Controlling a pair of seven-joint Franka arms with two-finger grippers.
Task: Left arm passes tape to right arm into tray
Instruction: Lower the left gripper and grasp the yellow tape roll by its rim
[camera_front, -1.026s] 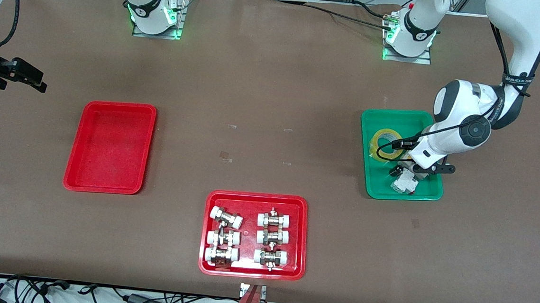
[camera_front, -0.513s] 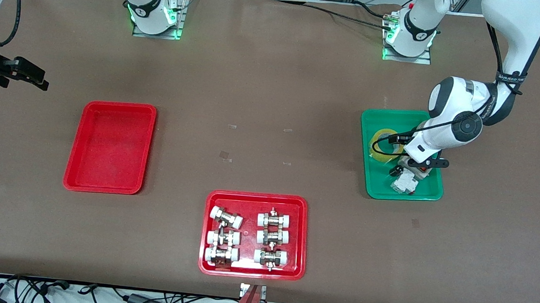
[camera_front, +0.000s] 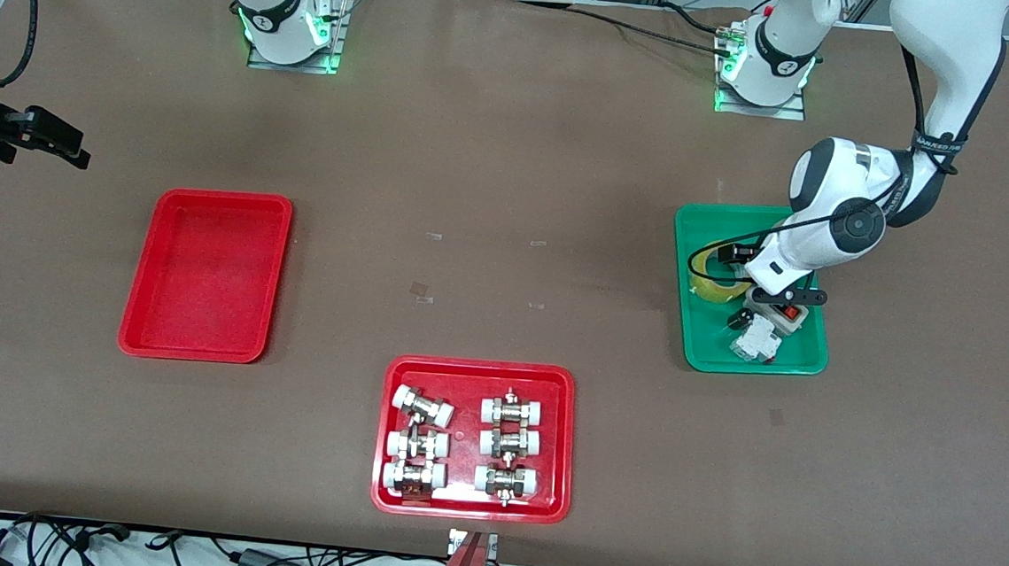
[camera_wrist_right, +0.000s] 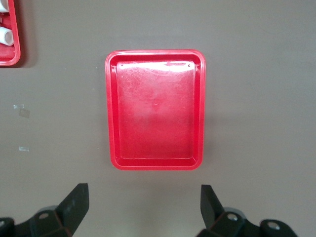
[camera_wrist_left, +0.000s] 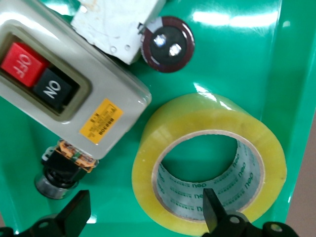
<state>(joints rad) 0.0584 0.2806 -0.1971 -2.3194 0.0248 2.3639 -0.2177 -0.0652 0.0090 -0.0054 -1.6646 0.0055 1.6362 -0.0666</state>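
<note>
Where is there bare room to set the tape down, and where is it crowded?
The red tray toward the right arm's end holds nothing; bare table lies between it and the green tray. Crowded: the green tray, holding the tape, a switch box and small parts under the left tool; also the fittings tray.

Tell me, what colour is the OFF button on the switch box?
Red, with white letters; the OFF button shows best in the left wrist view.

A green tray (camera_front: 702, 350) sits on the brown desk (camera_front: 511, 186) toward the left arm's end, holding a grey ON/OFF switch box (camera_wrist_left: 64, 94), a dark round capacitor (camera_wrist_left: 167, 43) and a white part (camera_wrist_left: 116, 22). Nearest the front camera, a wider red tray (camera_front: 469, 511) carries six white-capped metal fittings (camera_front: 508, 445).
</note>
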